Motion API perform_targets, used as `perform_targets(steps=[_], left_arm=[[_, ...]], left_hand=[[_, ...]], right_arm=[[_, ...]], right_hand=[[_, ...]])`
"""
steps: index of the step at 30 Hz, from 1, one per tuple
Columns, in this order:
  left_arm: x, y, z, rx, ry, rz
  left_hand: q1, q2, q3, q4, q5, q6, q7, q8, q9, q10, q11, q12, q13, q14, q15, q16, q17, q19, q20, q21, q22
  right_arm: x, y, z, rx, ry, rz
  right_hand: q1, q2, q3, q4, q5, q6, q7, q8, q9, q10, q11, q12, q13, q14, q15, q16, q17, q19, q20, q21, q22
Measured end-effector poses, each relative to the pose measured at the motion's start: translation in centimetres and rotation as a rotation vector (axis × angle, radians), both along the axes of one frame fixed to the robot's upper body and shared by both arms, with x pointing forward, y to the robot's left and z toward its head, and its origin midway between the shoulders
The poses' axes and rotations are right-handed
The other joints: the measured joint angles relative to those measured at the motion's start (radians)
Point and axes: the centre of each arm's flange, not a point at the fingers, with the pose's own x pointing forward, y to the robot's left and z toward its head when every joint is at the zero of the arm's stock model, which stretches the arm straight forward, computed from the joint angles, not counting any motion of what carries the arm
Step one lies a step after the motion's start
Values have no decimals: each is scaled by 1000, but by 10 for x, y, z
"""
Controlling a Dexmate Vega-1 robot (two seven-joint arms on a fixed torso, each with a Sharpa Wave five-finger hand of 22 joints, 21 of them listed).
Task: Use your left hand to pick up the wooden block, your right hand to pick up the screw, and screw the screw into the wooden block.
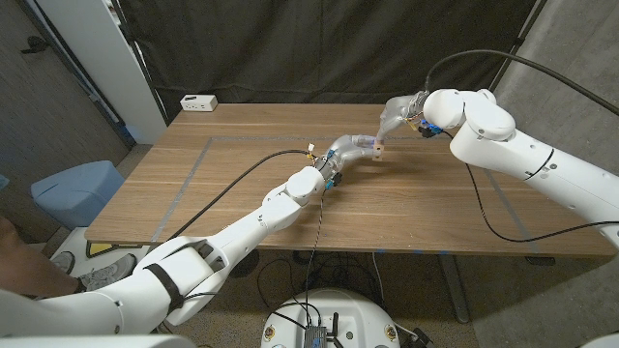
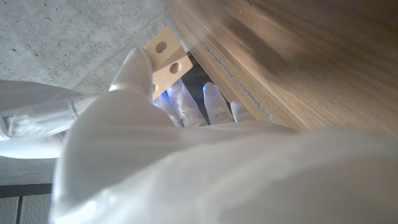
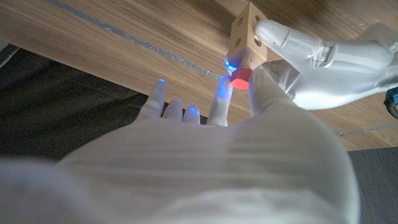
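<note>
We see both hands meeting above the table (image 1: 242,184), roughly mid-table toward the far side. The left hand (image 1: 350,152) holds the block (image 1: 378,149) up off the wood; in the left wrist view its fingers (image 2: 138,65) wrap the block (image 2: 166,56), w/ two round holes showing on the light face. In the right wrist view the left hand (image 3: 323,65) shows as the other hand, thumb and fingers clamped on the block (image 3: 247,36).

The right hand (image 1: 401,111) comes in from the far right, just beside the block. In the right wrist view its fingertips (image 3: 222,102) pinch the screw (image 3: 240,76) (red head, a bit of shaft showing) right against the block's underside face, so screw and block are touching; how deep the screw sits we can't tell. The right hand (image 3: 205,155) has the other fingers spread, blue glints on the tips.

Elsewhere: a white box (image 1: 198,101) at the table's far left corner, well apart from the hands, and a blue bin (image 1: 73,188) on the floor beside the table's left edge. Black cables (image 1: 493,208) trail across the table's right part.
</note>
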Motion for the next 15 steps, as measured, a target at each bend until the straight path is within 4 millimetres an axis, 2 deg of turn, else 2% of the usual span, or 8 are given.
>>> perform_targets(steps=[15], left_arm=[[1,0,0,2,3,-3]], left_hand=[[0,0,0,0,-1,0,0,-1,0,3,3,0,0,0,0,0,1,0,0,0,0]], right_arm=[[1,0,0,13,-11,-7]], right_hand=[[0,0,0,0,-2,43,-7,30,17,29,-9,0,0,25,-11,6,0,16,2,0,0]])
